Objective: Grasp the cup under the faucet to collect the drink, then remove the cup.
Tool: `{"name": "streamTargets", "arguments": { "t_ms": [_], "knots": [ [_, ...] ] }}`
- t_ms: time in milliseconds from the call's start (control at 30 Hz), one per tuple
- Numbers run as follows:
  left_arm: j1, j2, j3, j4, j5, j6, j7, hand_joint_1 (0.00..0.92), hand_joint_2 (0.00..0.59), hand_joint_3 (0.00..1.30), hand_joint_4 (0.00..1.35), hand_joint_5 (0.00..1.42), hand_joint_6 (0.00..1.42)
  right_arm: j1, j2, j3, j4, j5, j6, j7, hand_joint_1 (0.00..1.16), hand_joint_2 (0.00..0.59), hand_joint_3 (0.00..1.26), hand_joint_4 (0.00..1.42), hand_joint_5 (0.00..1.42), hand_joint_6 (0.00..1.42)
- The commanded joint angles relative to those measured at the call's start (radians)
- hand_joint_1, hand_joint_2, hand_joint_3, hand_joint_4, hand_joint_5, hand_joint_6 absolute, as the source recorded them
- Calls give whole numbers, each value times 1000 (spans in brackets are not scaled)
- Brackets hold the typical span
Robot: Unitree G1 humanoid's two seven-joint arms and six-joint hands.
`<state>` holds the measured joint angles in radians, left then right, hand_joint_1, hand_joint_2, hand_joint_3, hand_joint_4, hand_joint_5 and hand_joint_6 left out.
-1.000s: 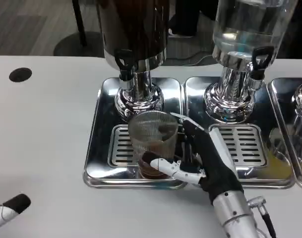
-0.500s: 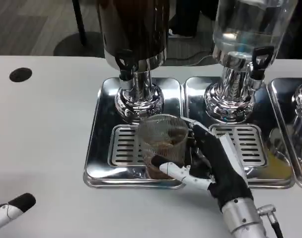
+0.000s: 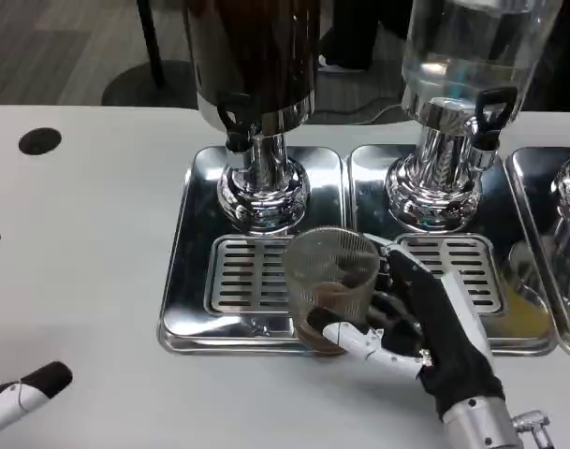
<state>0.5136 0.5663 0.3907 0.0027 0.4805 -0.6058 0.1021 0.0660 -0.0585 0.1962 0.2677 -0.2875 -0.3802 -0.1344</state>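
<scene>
At the drip tray's (image 3: 186, 281) front right corner, the right robot hand (image 3: 425, 323) clamps the cup (image 3: 331, 285) holding dark drink; catching the tray rim could tip and spill it.

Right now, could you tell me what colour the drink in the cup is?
Dark brown, seen in the head view at the bottom of the cup.

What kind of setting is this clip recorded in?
Probably an office or cafeteria drink station. Two beverage dispensers, one dark and one clear, stand on chrome drip trays on a white table, with carpeted floor behind. The right robot hand holds a ribbed cup.
</scene>
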Motion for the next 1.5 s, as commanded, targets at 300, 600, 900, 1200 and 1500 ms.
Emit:
{"name": "streamTargets", "arguments": {
  "t_ms": [300,600,900,1200,1500],
  "knots": [
    [-11,8,-15,-23,7,25,-7,0,41,0,0,0,0,67,-12,-16,-117,29,-67,16,810,240,312,413,412,266],
    [-14,10,-13,-29,7,32,-7,0,41,0,0,0,0,113,-17,-19,-169,43,-91,25,810,240,320,418,413,266],
    [-16,12,-15,-35,7,39,-10,0,41,0,0,0,0,158,-29,-34,-159,67,-162,34,804,238,326,429,413,267],
    [-21,13,-19,-42,9,46,-12,0,41,0,0,0,0,166,-31,-56,-132,80,-213,39,806,239,334,430,429,267],
    [-21,13,-20,-48,9,49,-13,0,41,0,0,0,0,180,-34,-70,-113,85,-247,45,808,240,339,435,430,280]
  ]
}}
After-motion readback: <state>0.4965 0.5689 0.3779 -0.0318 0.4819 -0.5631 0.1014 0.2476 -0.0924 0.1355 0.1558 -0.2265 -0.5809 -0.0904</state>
